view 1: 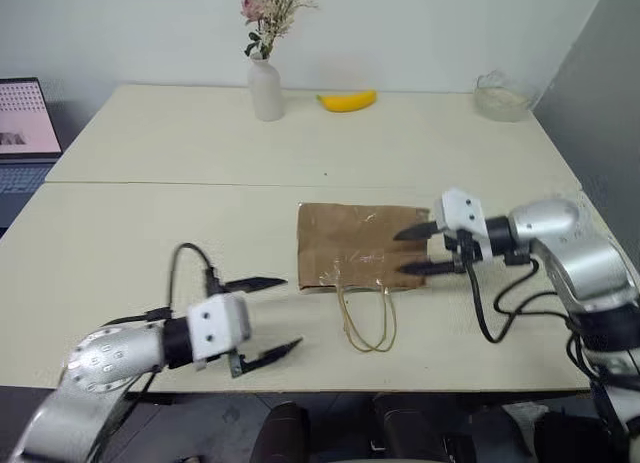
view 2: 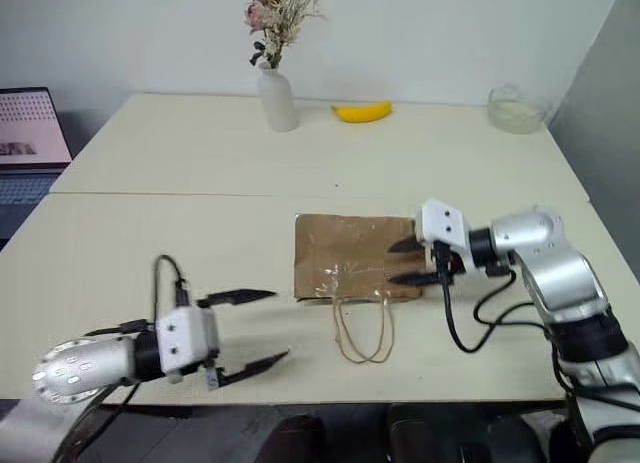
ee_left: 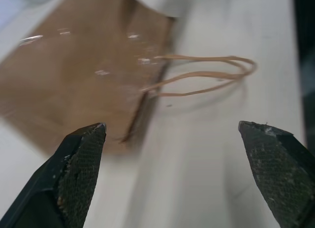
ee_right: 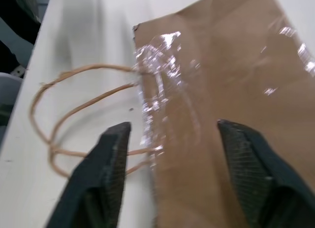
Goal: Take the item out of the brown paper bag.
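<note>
Nearest in the eye view, the left claw (view 1: 268,318) gapes empty over the bench (view 1: 150,233), the right claw (view 1: 418,249) spread over the flat brown paper bag (view 1: 350,245); wrist views suggest thin, crushable paper, best pinched beside the twine handles (ee_left: 206,75).

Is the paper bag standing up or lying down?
Lying down. The brown paper bag lies flat on the table, its twine handles spread on the tabletop toward the robot.

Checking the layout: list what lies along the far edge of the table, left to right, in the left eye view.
White vase with dried flowers → banana → glass bowl.
</note>
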{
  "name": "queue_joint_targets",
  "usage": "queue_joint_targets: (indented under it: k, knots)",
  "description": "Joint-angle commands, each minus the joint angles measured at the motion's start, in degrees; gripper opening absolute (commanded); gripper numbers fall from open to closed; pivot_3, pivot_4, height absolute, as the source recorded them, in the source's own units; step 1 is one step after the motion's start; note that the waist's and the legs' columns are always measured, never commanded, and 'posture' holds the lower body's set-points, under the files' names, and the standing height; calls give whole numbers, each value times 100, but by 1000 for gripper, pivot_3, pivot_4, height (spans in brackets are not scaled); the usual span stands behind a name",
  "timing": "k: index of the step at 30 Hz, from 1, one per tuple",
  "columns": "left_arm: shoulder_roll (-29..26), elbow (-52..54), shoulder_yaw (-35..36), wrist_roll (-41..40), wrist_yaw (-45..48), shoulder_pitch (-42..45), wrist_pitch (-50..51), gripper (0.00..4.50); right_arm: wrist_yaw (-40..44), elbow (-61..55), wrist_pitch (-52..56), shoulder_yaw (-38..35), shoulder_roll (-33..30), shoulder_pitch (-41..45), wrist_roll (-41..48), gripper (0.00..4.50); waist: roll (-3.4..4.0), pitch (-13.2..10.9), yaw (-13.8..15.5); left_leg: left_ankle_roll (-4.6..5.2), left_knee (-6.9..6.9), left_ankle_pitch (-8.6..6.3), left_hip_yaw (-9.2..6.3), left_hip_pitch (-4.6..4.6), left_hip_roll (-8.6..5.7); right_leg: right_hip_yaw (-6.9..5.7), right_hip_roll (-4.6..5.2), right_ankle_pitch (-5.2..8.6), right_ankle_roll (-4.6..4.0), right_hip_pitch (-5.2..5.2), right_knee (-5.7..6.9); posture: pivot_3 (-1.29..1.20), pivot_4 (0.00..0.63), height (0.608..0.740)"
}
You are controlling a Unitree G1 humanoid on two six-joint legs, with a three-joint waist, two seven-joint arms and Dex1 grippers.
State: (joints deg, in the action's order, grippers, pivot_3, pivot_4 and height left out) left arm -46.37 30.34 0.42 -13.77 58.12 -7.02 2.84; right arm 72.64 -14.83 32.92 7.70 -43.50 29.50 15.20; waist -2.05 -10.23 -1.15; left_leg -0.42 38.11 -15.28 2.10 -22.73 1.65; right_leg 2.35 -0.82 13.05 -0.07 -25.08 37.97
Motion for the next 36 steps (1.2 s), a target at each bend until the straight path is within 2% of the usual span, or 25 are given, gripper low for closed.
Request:
queue_joint_targets:
  k: [1, 6, 12, 16, 23, 27, 31, 36]
  knots:
    - [52, -496, -654, 389, 385, 616, -634, 4500, -335, -955, 629, -530, -378, -476, 329, 3008, 0, 0, -14, 0, 1, 0, -1, 2, 2, -1, -2, 0, 0, 0, 1, 0, 150, 740]
    - [644, -1427, -1652, 794, 748, 1787, -1315, 4500, -771, -1833, 1360, -1186, -750, -1393, 758, 3008, -2, 4, -21, 0, 2, 1, -10, 16, 1, -8, -10, -1, 0, 16, 8, 0, 150, 740]
    - [1079, -2110, -2239, 907, 1090, 2513, -1679, 4500, -1182, -2397, 1893, -1568, -911, -1831, 1208, 3008, -3, 6, -64, 0, 3, 1, -13, 13, 0, -5, -13, -2, 4, 16, 5, 0, 150, 740]
    - [1283, -2519, -2389, 945, 1233, 2917, -1956, 3608, -1348, -2567, 2014, -1563, -983, -1984, 1392, 3065, -4, 7, -57, 1, 5, 1, -16, 15, -1, -7, -17, -3, 4, 20, 6, 0, 150, 740]
    - [1310, -2440, -2266, 699, 1291, 3046, -1743, 1323, -1661, -3041, 2194, -1415, -911, -2347, 1813, 3065, -6, 8, -57, 1, 6, 1, -18, 11, -1, -7, -17, -2, 7, 21, 3, 0, 150, 740]
    - [1328, -2178, -2013, 368, 1073, 3038, -1082, 30, -1908, -3303, 2259, -1146, -779, -2440, 2010, 3065, -6, 8, -58, 1, 9, 1, -20, 14, 0, -9, -17, -3, 8, 24, 5, 0, 150, 740]
    - [1391, -2015, -1677, 152, 712, 3116, -415, 30, -2279, -3397, 2269, -447, -461, -2346, 1988, 3065, -10, 10, -60, 1, 9, 1, -22, 14, 0, -12, -17, -3, 8, 26, 4, 0, 150, 740]
    - [1311, -1954, -1547, 206, 623, 3042, -356, 30, -2816, -2793, 2147, 667, 259, -1850, 1542, 3065, -17, 15, -74, 0, 10, 1, -20, 18, 1, -9, -18, -3, 8, 27, 5, 0, 150, 740]
